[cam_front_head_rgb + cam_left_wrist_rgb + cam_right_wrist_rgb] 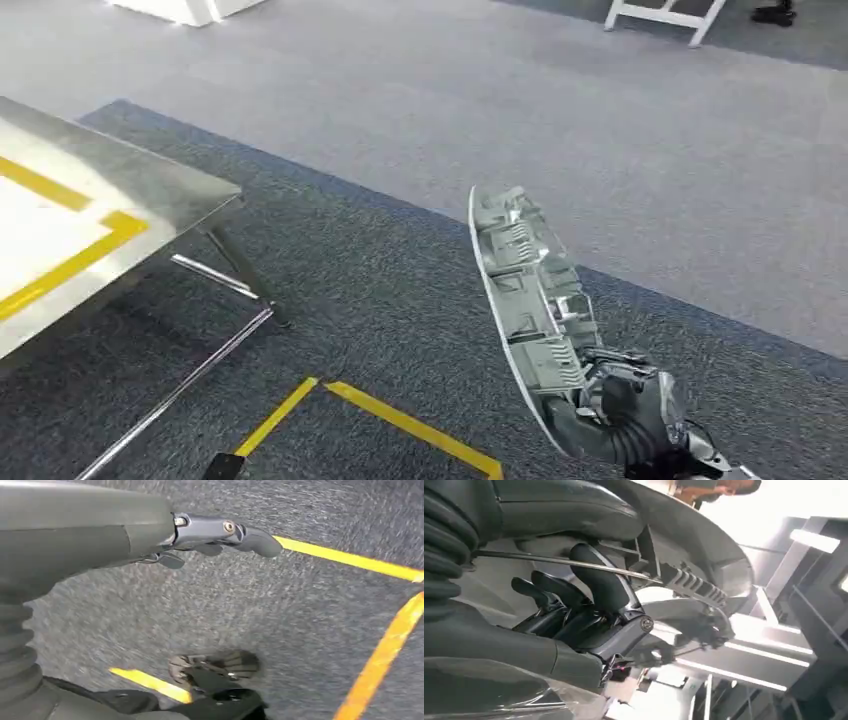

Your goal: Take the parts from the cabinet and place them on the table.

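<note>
Grey carpet surrounds your table. Well right of the table, your right hand grasps the part; your left hand hangs released.

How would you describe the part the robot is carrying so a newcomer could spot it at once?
In the head view, look past the metal table with yellow lines at the left, across the dark carpet, to the lower right. There the right hand grips a long, curved silver part held on edge. Its ribbed, molded inner face sets it apart from the flat floor tape nearby.
</note>
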Robot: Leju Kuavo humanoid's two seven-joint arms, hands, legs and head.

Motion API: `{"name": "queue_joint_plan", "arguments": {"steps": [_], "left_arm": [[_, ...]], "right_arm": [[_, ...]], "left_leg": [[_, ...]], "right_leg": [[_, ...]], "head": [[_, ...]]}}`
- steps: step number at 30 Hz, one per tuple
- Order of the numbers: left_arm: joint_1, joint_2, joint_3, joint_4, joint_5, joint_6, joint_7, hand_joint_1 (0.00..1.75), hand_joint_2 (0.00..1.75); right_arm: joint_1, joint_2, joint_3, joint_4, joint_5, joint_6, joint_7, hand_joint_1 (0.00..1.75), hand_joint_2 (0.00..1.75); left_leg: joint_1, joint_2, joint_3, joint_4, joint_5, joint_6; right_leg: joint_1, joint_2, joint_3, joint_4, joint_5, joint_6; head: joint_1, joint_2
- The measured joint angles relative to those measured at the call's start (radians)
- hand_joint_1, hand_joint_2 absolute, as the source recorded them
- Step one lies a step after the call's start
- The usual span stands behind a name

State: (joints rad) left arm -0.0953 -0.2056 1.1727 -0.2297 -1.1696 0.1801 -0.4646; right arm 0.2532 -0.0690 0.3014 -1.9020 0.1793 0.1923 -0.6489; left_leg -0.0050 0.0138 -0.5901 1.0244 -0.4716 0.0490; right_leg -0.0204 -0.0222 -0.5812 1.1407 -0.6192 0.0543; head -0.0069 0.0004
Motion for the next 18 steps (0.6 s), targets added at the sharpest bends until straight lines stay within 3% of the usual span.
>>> {"name": "queue_joint_plan", "arguments": {"steps": [2,3,4,6,7,8,9,10,12,13,14,15,17,18], "left_arm": [[0.000,0.000,0.000,0.000,0.000,-0.009,-0.001,0.00,1.75],[0.002,0.001,0.000,0.000,0.000,-0.013,-0.001,0.00,1.75],[0.004,0.002,0.000,0.000,0.000,-0.016,-0.002,0.00,1.75],[0.005,0.004,0.000,0.000,0.000,-0.017,-0.002,0.00,1.75],[0.005,0.004,0.000,0.000,0.000,-0.018,-0.002,0.00,1.75],[0.003,0.004,0.000,0.000,0.000,-0.018,-0.002,0.00,1.75],[0.002,0.005,0.000,0.000,0.000,-0.019,-0.002,0.00,1.75],[0.004,0.005,0.000,0.000,0.000,-0.020,-0.002,0.00,1.75],[0.011,0.008,0.000,0.000,0.000,-0.026,-0.002,0.00,1.75],[0.013,0.017,0.000,0.000,0.000,-0.026,-0.002,0.00,1.75],[0.013,0.013,0.000,0.000,0.000,-0.027,-0.002,0.00,1.75],[0.011,0.015,0.000,0.000,0.000,-0.029,-0.003,0.00,1.75],[0.008,0.018,0.000,0.000,0.000,-0.031,-0.002,0.00,1.75],[0.010,0.018,0.000,0.000,0.000,-0.034,-0.002,0.00,1.75]], "right_arm": [[-0.002,0.000,0.003,0.000,0.026,-0.001,-0.002,1.75,1.75],[-0.004,0.000,0.010,0.001,0.043,-0.002,-0.002,1.75,1.75],[-0.004,0.000,0.014,0.001,0.051,-0.003,0.000,1.75,1.75],[-0.005,0.000,0.021,0.001,0.060,-0.004,0.000,1.75,1.75],[-0.009,0.000,0.024,0.001,0.060,-0.004,0.000,1.75,1.75],[-0.011,0.000,0.028,0.002,0.061,-0.004,0.000,1.75,1.75],[-0.011,0.001,0.032,0.000,0.066,-0.004,-0.002,1.75,1.75],[-0.013,0.001,0.037,0.001,0.076,-0.004,-0.003,1.75,1.75],[-0.022,0.001,0.051,0.001,0.098,-0.013,-0.002,1.75,1.75],[-0.027,0.002,0.060,0.001,0.106,-0.021,0.001,1.75,1.75],[-0.032,0.002,0.071,0.001,0.123,-0.033,0.005,1.75,1.75],[-0.036,0.002,0.080,0.001,0.133,-0.041,0.007,1.75,1.75],[-0.047,0.002,0.096,0.004,0.150,-0.053,0.013,1.75,1.75],[-0.052,0.002,0.106,0.006,0.155,-0.058,0.015,1.75,1.75]], "left_leg": [[-0.004,-0.028,0.001,0.000,-0.001,0.005],[-0.006,-0.042,0.003,0.000,-0.001,0.005],[-0.007,-0.059,0.005,0.001,-0.002,0.005],[-0.007,-0.089,0.012,0.001,-0.004,0.003],[-0.006,-0.103,0.014,0.001,-0.006,0.000],[-0.010,-0.111,0.009,0.005,-0.008,-0.004],[-0.008,-0.124,0.000,0.011,-0.007,-0.008],[-0.003,-0.135,-0.004,0.006,-0.003,-0.016],[-0.001,-0.157,-0.007,0.004,-0.002,-0.028],[-0.002,-0.145,-0.007,0.014,-0.010,-0.031],[-0.008,-0.087,-0.021,0.048,-0.036,-0.038],[-0.006,-0.054,-0.051,0.111,-0.072,-0.045],[0.001,-0.029,-0.127,0.267,-0.136,-0.054],[0.005,-0.027,-0.149,0.311,-0.141,-0.058]], "right_leg": [[0.002,0.021,-0.093,0.168,-0.058,-0.001],[0.002,0.021,-0.119,0.201,-0.053,-0.002],[0.002,0.021,-0.119,0.179,-0.020,-0.006],[0.002,0.034,-0.060,0.027,0.082,-0.014],[0.001,0.070,-0.019,-0.073,0.132,-0.018],[-0.004,0.121,-0.003,-0.101,0.119,-0.020],[-0.007,0.117,0.008,-0.124,0.116,-0.018],[-0.001,0.109,0.008,-0.120,0.116,-0.020],[-0.003,0.088,0.013,-0.124,0.117,-0.028],[-0.009,0.071,0.018,-0.131,0.120,-0.033],[-0.008,0.059,0.024,-0.134,0.117,-0.041],[-0.006,0.043,0.028,-0.135,0.115,-0.044],[-0.003,0.010,0.034,-0.134,0.108,-0.049],[-0.003,-0.005,0.037,-0.134,0.105,-0.048]], "head": [[0.002,0.000],[0.002,0.000],[0.001,0.000],[0.002,0.000],[0.003,0.000],[0.001,0.000],[0.001,0.000],[0.001,0.000],[0.001,0.000],[0.002,0.000],[-0.011,0.000],[-0.013,0.000],[-0.013,0.000],[-0.013,0.000]]}}
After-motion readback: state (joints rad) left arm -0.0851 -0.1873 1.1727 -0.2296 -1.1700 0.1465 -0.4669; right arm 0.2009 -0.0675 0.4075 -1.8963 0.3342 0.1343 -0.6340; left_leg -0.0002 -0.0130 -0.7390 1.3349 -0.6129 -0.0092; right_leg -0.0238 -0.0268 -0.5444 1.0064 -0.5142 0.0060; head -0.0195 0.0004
